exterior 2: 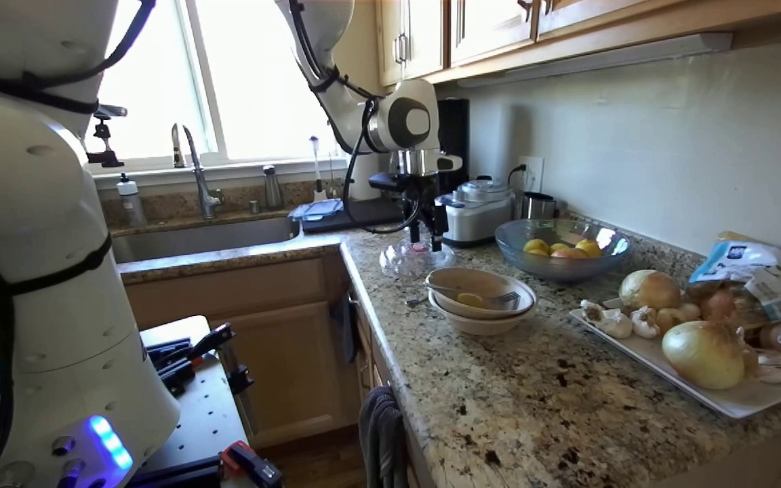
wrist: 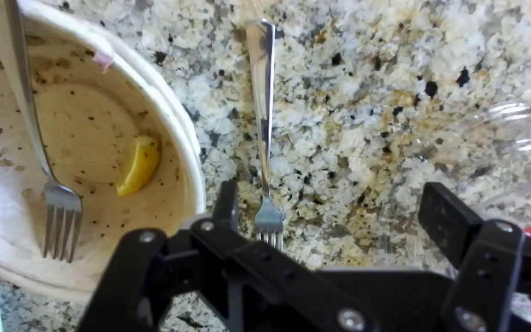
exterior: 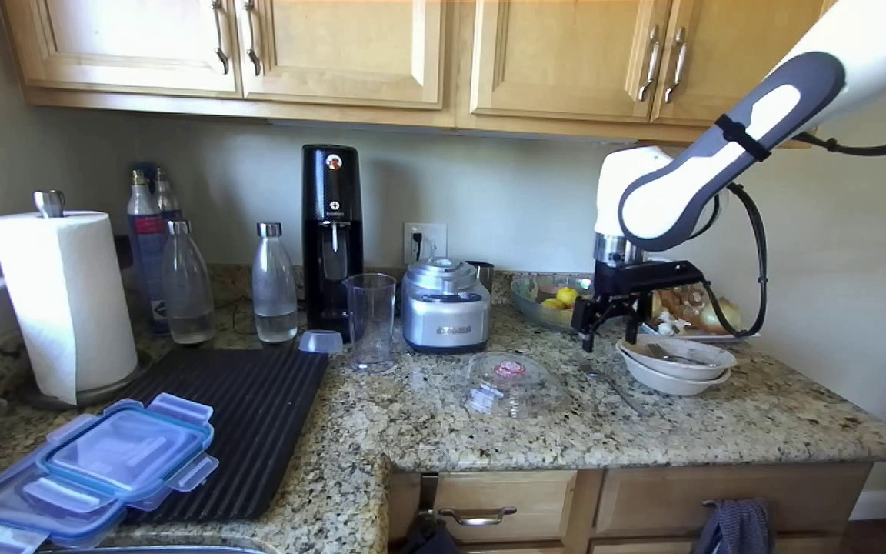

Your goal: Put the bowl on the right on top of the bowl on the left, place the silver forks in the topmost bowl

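Hanging from the arm (exterior: 712, 171) with jaws spread wide, pointed down over the table (exterior 2: 539, 407) and holding nothing. In the wrist view, have the loose fork (wrist: 263, 115) framed in the gap, much closer to the jaw on the side of the upper bowl (wrist: 90, 115) than to the jaw on the side of the clear dome (exterior: 516, 385). In an exterior view, hovering above the table, with tips seemingly clear of it and of the loose fork.

Can see the loose fork lying on the table between the stacked bowls and the dome, just beside the bowls. In the wrist view, can follow its long axis almost straight up and down, with handle at the top, tines at the bottom and tips partly hidden behind the jaws. Can place it in the room too: tines toward the wall (exterior: 504, 200), handle toward the front edge of the table, on a slant in an exterior view.

Can see the upper bowl sitting in the lower bowl (exterior 2: 478, 327), a little off centre. Find the second fork (wrist: 25, 99) inside the upper bowl near a lemon wedge (wrist: 139, 166), with handle reaching toward the rim. In the wrist view, can trace its long axis tilted more than that of the loose fork, with tines turned the same general way, toward the wall.
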